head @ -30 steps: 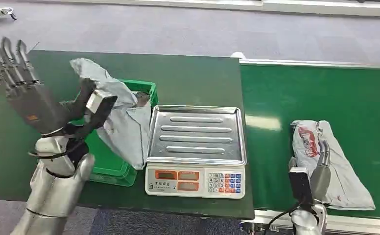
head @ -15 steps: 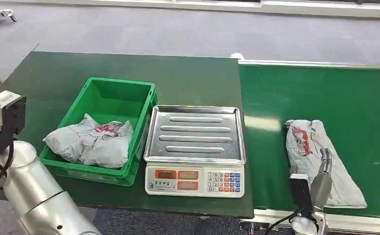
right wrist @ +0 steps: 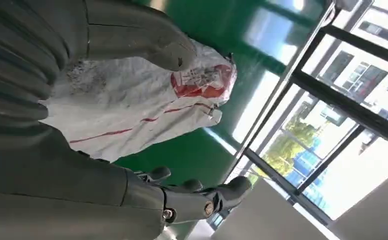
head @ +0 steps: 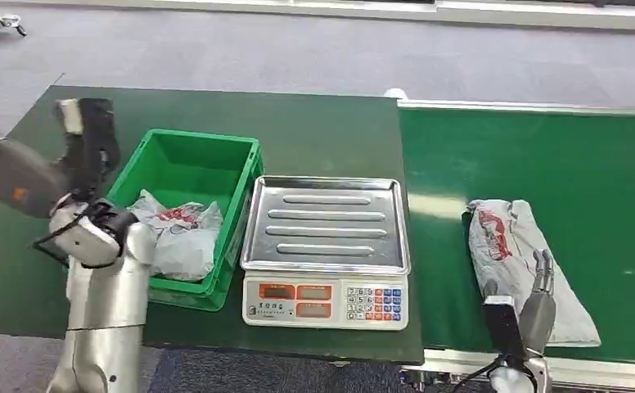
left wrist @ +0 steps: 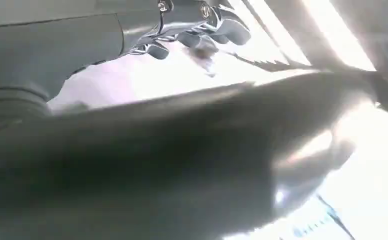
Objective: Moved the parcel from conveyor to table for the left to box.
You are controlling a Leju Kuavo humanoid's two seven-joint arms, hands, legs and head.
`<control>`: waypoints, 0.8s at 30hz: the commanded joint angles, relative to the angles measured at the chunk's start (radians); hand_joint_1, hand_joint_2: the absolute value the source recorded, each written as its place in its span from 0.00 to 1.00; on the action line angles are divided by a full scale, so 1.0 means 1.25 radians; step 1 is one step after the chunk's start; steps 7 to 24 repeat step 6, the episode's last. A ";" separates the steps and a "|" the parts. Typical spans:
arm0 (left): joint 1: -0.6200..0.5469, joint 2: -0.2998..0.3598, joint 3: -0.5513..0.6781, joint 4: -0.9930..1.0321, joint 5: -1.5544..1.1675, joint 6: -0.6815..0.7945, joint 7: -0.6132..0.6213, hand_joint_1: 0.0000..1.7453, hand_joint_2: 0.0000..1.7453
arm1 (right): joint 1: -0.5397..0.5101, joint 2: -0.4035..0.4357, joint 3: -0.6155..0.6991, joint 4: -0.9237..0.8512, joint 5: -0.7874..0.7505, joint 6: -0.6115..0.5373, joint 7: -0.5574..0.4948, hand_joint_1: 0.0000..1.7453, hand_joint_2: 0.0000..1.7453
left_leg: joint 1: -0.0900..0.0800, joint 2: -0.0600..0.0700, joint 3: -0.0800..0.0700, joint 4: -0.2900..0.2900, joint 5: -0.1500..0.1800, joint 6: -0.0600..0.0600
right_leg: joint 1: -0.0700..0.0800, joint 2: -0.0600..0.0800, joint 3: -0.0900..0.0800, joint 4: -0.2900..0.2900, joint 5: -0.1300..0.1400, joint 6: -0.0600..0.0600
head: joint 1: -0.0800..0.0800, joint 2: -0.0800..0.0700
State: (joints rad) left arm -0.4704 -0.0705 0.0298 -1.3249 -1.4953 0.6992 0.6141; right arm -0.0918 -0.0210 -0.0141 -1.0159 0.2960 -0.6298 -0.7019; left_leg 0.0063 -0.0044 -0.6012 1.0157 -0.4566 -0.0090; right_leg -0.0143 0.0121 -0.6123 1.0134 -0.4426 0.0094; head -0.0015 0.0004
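A grey parcel (head: 517,254) with red print lies flat on the green conveyor (head: 543,164), near its front edge. My right hand (head: 539,291) stands at the parcel's near edge with fingers pointing up. In the right wrist view the thumb (right wrist: 149,47) and fingers (right wrist: 202,197) are spread apart, holding nothing, with the parcel (right wrist: 147,110) beyond them. A second grey parcel (head: 173,237) lies crumpled in the green bin (head: 191,160). My left hand (head: 15,176) hangs raised at the far left beside the bin and holds nothing. Its thumb is blurred in the left wrist view.
A steel-topped scale (head: 326,221) with a keypad stands between the bin and the conveyor on the dark green table (head: 322,131). The conveyor's metal rail (head: 592,370) runs along the front. Grey floor lies beyond the table.
The left hand let the parcel drop into the bin, swung out to the left, then came back beside the bin. The parcel on the conveyor has drifted slightly left. The right hand has barely moved.
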 commanded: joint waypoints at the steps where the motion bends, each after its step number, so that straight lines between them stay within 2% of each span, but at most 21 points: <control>1: 0.043 -0.176 0.278 -0.102 0.694 -0.001 -1.050 0.00 1.00 | -0.018 -0.016 0.019 0.043 -0.023 -0.015 0.003 0.00 1.00 | 0.000 0.005 0.002 -0.001 -0.002 0.001 | 0.000 0.004 0.001 -0.001 0.000 0.000 | 0.000 0.000; 3: 0.106 -0.116 0.054 -0.144 0.918 -0.001 -1.050 0.00 1.00 | -0.009 -0.024 0.026 0.032 -0.040 -0.024 0.003 0.00 1.00 | -0.001 0.003 0.003 -0.003 -0.001 0.001 | -0.001 0.001 0.003 -0.003 0.000 0.000 | 0.001 0.000; 4: 0.128 -0.058 -0.093 -0.152 1.031 -0.001 -1.050 0.00 1.00 | -0.002 -0.030 0.032 0.016 -0.048 -0.029 0.003 0.00 1.00 | -0.001 0.002 0.005 -0.004 -0.001 0.001 | -0.001 -0.001 0.005 -0.004 0.000 0.000 | 0.000 0.000; 5: 0.137 -0.025 -0.213 -0.117 1.100 -0.159 -1.050 0.00 1.00 | 0.004 -0.040 0.046 0.001 -0.044 -0.027 0.003 0.00 1.00 | -0.002 -0.002 0.003 -0.002 -0.001 0.001 | -0.001 -0.004 0.003 -0.002 -0.002 0.001 | 0.000 0.000; 6: 0.137 -0.032 -0.254 -0.054 1.190 -0.360 -1.050 0.00 1.00 | -0.014 -0.047 0.065 0.022 -0.026 -0.020 0.003 0.00 1.00 | -0.001 -0.001 0.004 -0.002 -0.002 0.001 | -0.001 -0.002 0.003 -0.002 -0.002 0.000 | 0.000 0.000; 24: 0.137 -0.032 -0.254 -0.054 1.190 -0.360 -1.050 0.00 1.00 | -0.014 -0.047 0.065 0.022 -0.026 -0.020 0.003 0.00 1.00 | -0.001 -0.001 0.004 -0.002 -0.002 0.001 | -0.001 -0.002 0.003 -0.002 -0.002 0.000 | 0.000 0.000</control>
